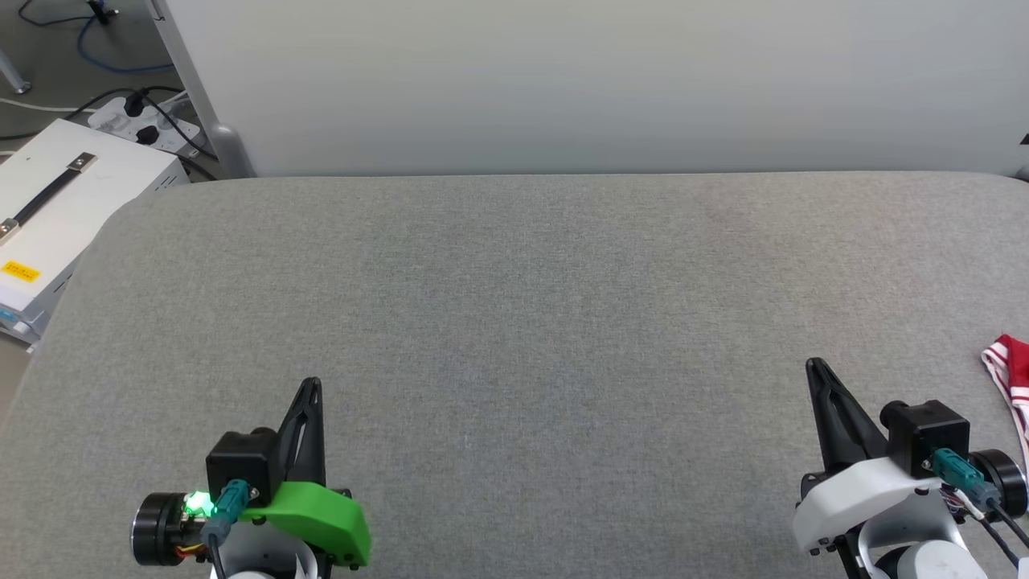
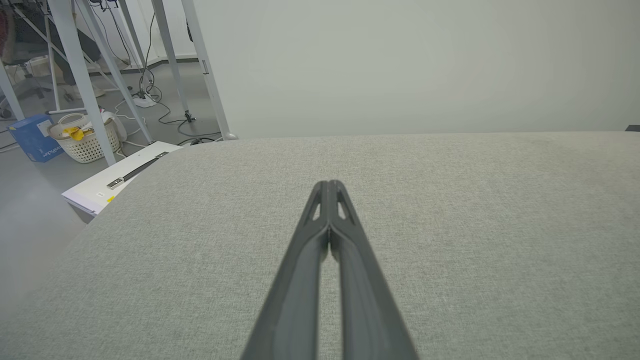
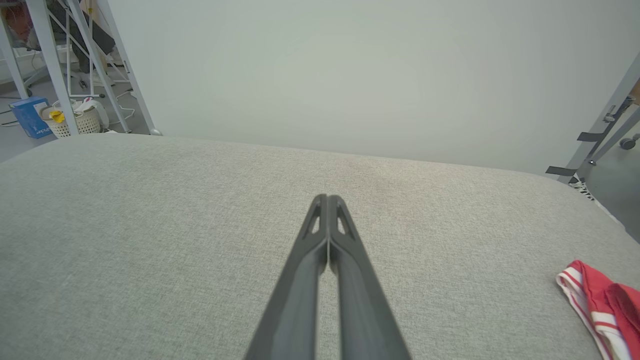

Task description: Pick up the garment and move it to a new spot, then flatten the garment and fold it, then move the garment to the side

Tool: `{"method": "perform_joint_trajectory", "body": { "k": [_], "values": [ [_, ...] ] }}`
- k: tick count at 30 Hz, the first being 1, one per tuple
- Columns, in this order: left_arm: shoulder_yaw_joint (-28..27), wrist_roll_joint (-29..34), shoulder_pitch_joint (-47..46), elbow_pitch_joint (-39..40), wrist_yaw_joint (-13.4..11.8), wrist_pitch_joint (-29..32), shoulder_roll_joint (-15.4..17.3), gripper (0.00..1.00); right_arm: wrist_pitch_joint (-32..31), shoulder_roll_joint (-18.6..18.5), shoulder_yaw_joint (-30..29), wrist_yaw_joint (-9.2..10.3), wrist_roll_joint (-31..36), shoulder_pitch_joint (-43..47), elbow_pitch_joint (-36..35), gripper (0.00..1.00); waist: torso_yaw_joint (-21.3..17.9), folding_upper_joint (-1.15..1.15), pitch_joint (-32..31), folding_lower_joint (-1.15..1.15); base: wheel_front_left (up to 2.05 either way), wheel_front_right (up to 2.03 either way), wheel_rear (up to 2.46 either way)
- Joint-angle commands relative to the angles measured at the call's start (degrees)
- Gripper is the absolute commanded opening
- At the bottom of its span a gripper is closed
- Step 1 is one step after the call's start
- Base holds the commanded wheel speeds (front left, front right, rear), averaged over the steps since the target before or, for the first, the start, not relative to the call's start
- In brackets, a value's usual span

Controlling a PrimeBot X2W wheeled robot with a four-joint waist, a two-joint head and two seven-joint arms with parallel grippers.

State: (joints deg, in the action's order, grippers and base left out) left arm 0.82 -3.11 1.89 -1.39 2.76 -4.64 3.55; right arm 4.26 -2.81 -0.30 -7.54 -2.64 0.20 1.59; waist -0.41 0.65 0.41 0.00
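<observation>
One bench [image 1: 514, 305]: broad grey padded top, room enough to spread cloth.
One garment [image 1: 1011, 366]: red with striped trim, at the bench's right edge, mostly cut off. It could be waiting for pickup or already set aside.
Two pincers: left pincer [image 1: 313, 384] and right pincer [image 1: 813, 366] are pressed closed, holding nothing, parked low.
</observation>
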Motion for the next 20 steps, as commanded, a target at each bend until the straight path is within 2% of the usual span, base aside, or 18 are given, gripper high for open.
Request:
{"method": "perform_joint_trajectory", "body": {
  "k": [1, 20],
  "values": [
    [-0.26, 0.45, -1.16, 0.25, -0.58, 0.31, -0.36, 0.0, -0.29, -0.06, 0.03, 0.04, 0.5, -0.13, -0.41, 0.0, 0.01, -0.46, -0.01, 0.0, 0.0, 0.0, 0.0],
    [-0.57, 1.94, -1.57, 0.88, -1.8, 2.73, -0.54, 0.0, -2.51, -0.06, 0.18, 0.05, 1.69, -0.17, -1.07, 0.0, 0.24, -0.57, -0.24, 0.0, 0.0, 0.0, 0.0]
  ]
}}
